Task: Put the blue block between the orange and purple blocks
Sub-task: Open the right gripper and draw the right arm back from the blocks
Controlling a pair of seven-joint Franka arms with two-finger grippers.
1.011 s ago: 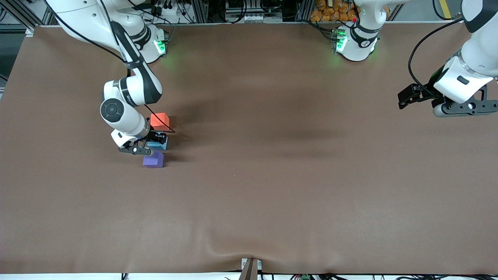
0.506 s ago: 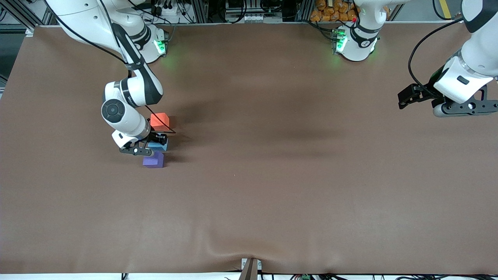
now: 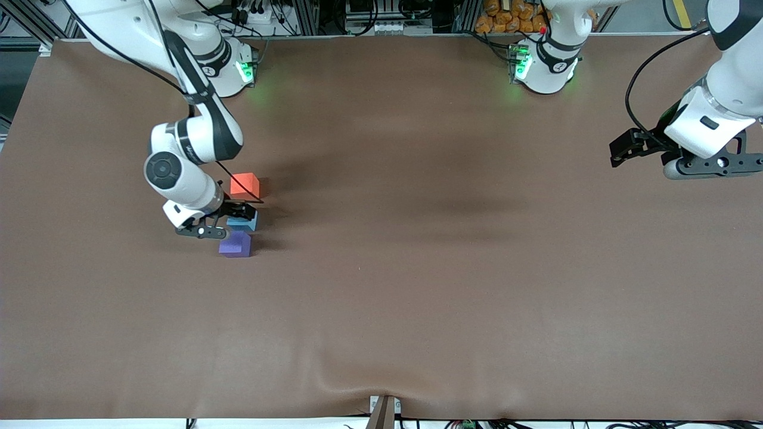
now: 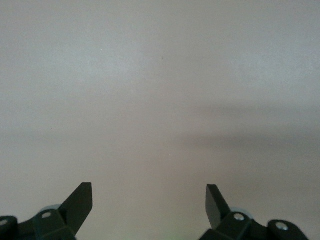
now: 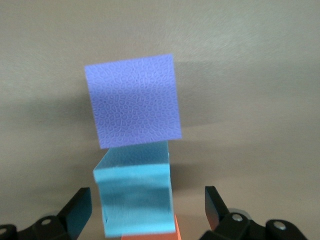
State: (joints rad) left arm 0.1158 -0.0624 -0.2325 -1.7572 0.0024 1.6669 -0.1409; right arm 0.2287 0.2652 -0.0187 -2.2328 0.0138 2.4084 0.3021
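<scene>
The blue block (image 3: 248, 224) sits on the table between the orange block (image 3: 245, 185) and the purple block (image 3: 235, 245), all three in a short line. My right gripper (image 3: 229, 221) is open just above the blue block, partly hiding it. In the right wrist view the open gripper (image 5: 148, 201) has a finger on either side of the blue block (image 5: 135, 200) with gaps, the purple block (image 5: 132, 101) lies close against it, and a sliver of the orange block (image 5: 150, 236) shows. My left gripper (image 3: 706, 171) waits open and empty over the left arm's end of the table.
The brown table cloth (image 3: 417, 268) is bare apart from the three blocks. A ripple in the cloth (image 3: 381, 381) lies at the edge nearest the front camera. The left wrist view shows only bare cloth under the open left gripper (image 4: 149, 197).
My right arm's wrist has drawn back a little toward the right arm's end of the table, with the gripper open. The blue block stays put between the other two. The left arm has not moved.
</scene>
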